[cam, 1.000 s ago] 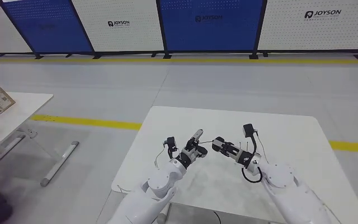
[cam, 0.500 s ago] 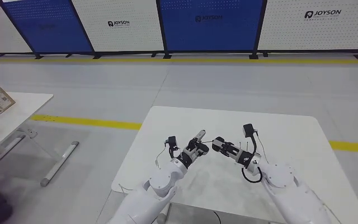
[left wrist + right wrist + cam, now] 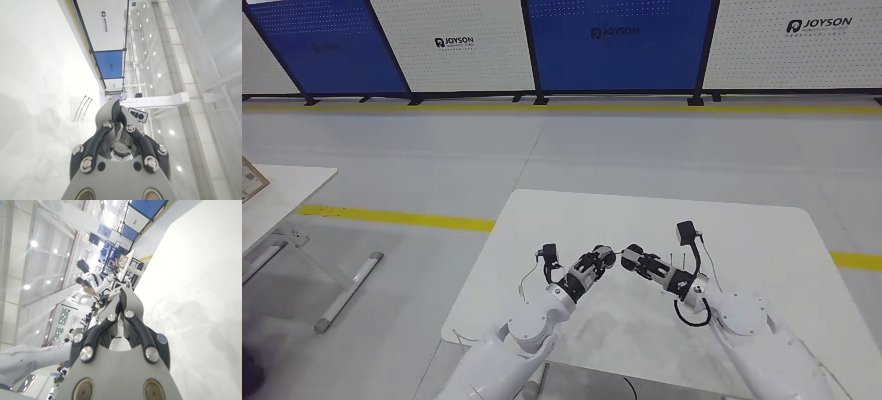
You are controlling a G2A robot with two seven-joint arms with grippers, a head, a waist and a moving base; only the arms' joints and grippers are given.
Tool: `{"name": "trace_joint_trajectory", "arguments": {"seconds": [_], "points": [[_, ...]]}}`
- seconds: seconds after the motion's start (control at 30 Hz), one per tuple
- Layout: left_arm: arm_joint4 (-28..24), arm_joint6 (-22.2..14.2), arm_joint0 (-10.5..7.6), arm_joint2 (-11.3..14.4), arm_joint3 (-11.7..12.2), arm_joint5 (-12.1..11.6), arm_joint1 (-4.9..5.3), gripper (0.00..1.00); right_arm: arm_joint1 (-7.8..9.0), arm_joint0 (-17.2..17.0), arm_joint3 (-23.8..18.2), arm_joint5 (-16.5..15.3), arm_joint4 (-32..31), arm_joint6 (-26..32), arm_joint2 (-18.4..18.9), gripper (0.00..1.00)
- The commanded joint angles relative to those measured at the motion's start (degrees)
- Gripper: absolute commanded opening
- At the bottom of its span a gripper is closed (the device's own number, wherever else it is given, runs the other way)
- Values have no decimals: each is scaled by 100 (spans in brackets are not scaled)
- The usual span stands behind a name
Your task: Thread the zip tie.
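Top view: the white perforated wall panel (image 3: 454, 65) carries a small dark logo mark with one line of capital lettering. The blue wall panel (image 3: 620, 65) beside it carries the same form of mark, faint against the blue. The far white perforated panel (image 3: 802, 65) carries a larger dark mark, capitals above a finer line.

Left wrist view: a long white perforated panel (image 3: 94, 32) bears a dark logo with capitals, and a small blue framed panel (image 3: 105, 66) bears a dark mark.

Right wrist view: a brown cardboard box (image 3: 121, 261) appears to bear a printed label, too small to read.
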Motion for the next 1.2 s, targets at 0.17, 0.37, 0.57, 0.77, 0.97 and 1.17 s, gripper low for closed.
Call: {"name": "trace_joint_trajectory", "arguments": {"seconds": [0.17, 0.37, 0.57, 0.77, 0.97, 1.17], "points": [[107, 19, 36, -17, -75, -3, -4, 54, 0, 0, 0, 0, 0, 0, 0, 0], [121, -34, 115, -75, -138, -73, 2, 65, 0, 0, 0, 0, 0, 0, 0, 0], [174, -70, 165, -119, -148, -93, 7, 29, 0, 0, 0, 0, 0, 0, 0, 0], [224, -124, 170, -122, -91, -112, 3, 0, 0, 0, 0, 0, 0, 0, 0, 0], [232, -143, 161, -116, -67, -126, -7, 0, 0, 0, 0, 0, 0, 0, 0, 0], [264, -146, 165, -124, -77, -135, -12, 0, 0, 0, 0, 0, 0, 0, 0, 0]]}}
